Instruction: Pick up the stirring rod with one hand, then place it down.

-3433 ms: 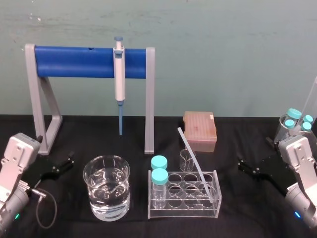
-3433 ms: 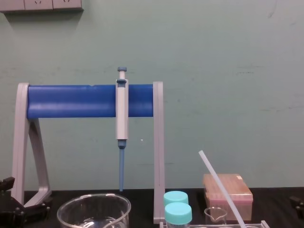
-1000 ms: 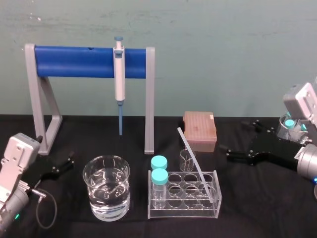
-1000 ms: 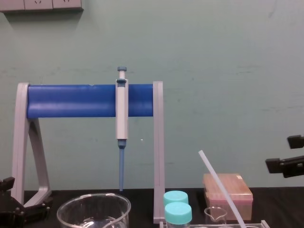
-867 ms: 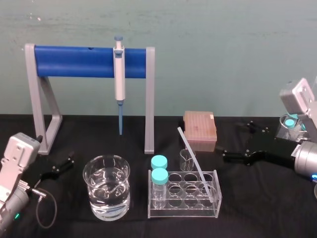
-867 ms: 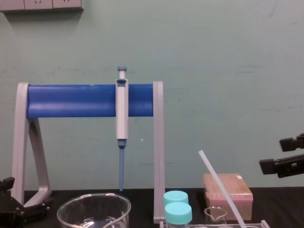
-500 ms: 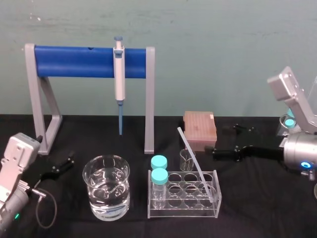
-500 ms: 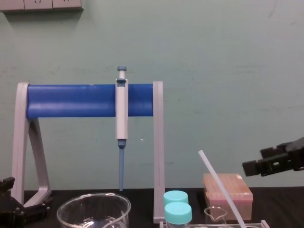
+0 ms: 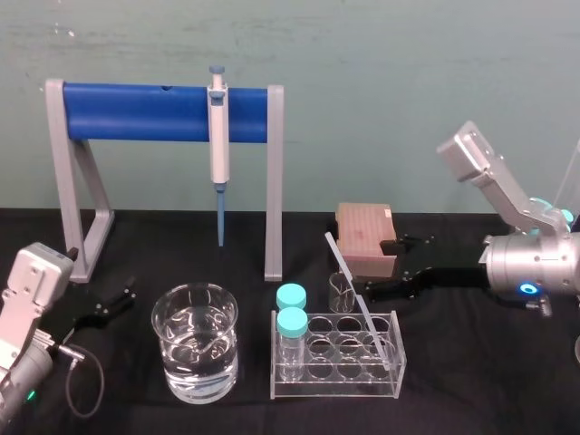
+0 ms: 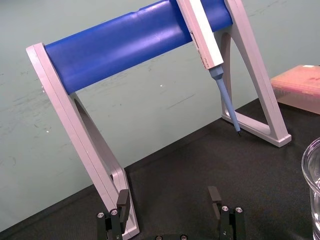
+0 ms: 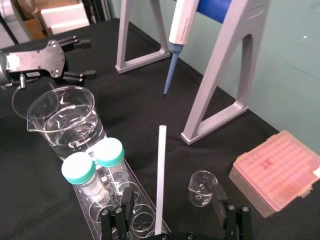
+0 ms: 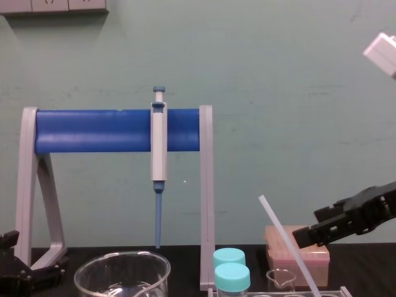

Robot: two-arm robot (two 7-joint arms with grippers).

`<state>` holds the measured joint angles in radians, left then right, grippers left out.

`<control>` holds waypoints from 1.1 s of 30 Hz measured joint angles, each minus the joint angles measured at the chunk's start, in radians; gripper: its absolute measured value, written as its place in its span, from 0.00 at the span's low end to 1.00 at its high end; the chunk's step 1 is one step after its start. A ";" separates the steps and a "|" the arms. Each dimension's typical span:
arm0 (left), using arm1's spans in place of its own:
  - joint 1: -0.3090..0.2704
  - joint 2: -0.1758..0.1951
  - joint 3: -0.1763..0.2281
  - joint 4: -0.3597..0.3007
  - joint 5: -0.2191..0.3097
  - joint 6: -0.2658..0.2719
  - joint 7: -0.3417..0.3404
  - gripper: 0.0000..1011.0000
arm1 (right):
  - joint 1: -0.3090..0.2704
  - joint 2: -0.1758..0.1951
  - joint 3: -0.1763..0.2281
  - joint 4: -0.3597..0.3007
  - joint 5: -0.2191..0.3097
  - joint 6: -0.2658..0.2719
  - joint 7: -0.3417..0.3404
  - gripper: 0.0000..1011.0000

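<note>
**Centre-right of the head view: R hand open, close by the rod**

Right of mid-frame in the head view, the R hand (image 9: 381, 265) reaches in level from the right edge. Its fingers are spread wide, nothing in them. The tips sit just right of the stirring rod (image 9: 356, 294), in front of the pink tip box (image 9: 365, 237).

The rod stands tilted in the clear tube rack (image 9: 335, 388) at lower centre. Its bottom end is in a well on the rack's right side and its top leans up-left, past a small empty beaker (image 9: 342, 292).

In the R wrist view the rod (image 11: 161, 175) lines up in the gap between the two fingers (image 11: 127, 197). No contact seen; can't tell if the tips reach past it yet.

In the chest view the hand (image 12: 309, 235) is at lower right, v. near the rod (image 12: 288, 244).

The L hand (image 9: 109, 306) is parked lower left on the black worktop (image 9: 471, 381), fingers apart and empty.
</note>
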<state>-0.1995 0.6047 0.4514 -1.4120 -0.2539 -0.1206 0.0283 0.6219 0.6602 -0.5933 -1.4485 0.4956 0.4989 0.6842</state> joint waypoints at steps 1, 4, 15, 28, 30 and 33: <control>0.000 0.000 0.000 0.000 0.000 0.000 0.000 0.99 | 0.007 -0.002 -0.007 0.004 -0.003 0.001 0.002 0.99; 0.000 0.000 0.000 0.000 0.000 0.000 0.000 0.99 | 0.033 -0.014 -0.036 0.026 -0.013 0.006 0.012 0.99; 0.000 0.000 0.000 0.000 0.000 0.000 0.000 0.99 | 0.094 -0.068 -0.091 0.106 -0.022 0.013 0.017 0.99; 0.000 0.000 0.000 0.000 0.000 0.000 0.000 0.99 | 0.113 -0.107 -0.107 0.170 -0.006 0.013 0.005 0.99; 0.000 0.000 0.000 0.000 0.000 0.000 0.000 0.99 | 0.113 -0.108 -0.106 0.170 -0.001 0.012 0.003 0.99; 0.000 0.000 0.000 0.000 0.000 0.000 0.000 0.99 | 0.112 -0.108 -0.107 0.170 0.001 0.007 0.001 0.94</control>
<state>-0.1995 0.6047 0.4514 -1.4120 -0.2539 -0.1206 0.0283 0.7335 0.5522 -0.7002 -1.2782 0.4970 0.5060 0.6848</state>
